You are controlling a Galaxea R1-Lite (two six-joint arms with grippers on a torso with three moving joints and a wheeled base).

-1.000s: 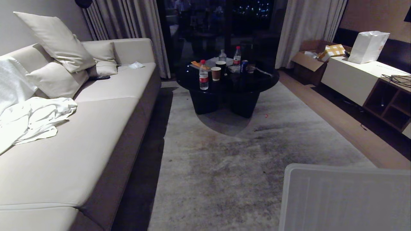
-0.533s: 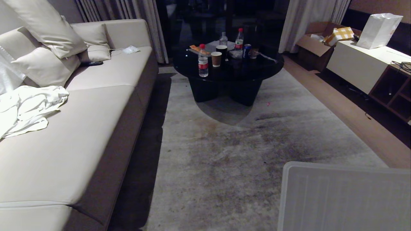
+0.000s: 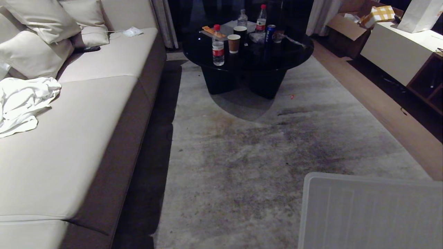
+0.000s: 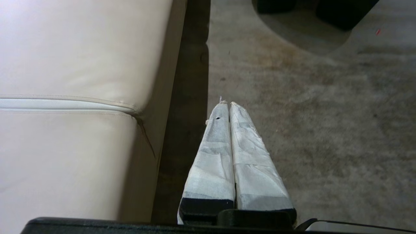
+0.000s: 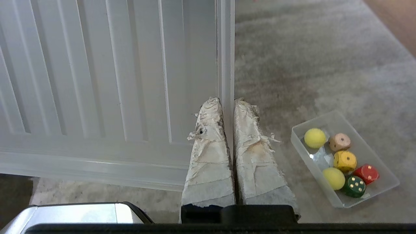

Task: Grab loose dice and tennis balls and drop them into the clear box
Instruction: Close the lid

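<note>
Grey carpet (image 3: pixel 242 166) fills the room between sofa (image 3: pixel 86 138) and a wooden floor strip. On it, in the right wrist view, sits the box (image 5: pixel 383 187) — a shallow clear bin holding two balls (image 5: pixel 315 138) and four dice: beige (image 5: pixel 339 142), yellow (image 5: pixel 345 161), red (image 5: pixel 366 173) and green (image 5: pixel 355 186). All six lie inside its walls, packed close together. Near the box but apart from it lies a ribbed clear lid (image 5: pixel 97 81), also seen at the lower right of the head view. The right pincer (image 5: pixel 227 105) hangs above the lid's edge, clenched, with nothing between its taped fingers (image 5: pixel 208 156). The left pincer (image 4: pixel 226 104) hangs over the carpet just beside the sofa's front, likewise clenched and empty. Farther off stands a round black worktop (image 3: pixel 247 52) carrying bottles (image 3: pixel 218 45), cups (image 3: pixel 234 43) and a can (image 3: pixel 270 33). White cloth (image 3: pixel 24 103) and cushions (image 3: pixel 34 34) lie on the sofa.
</note>
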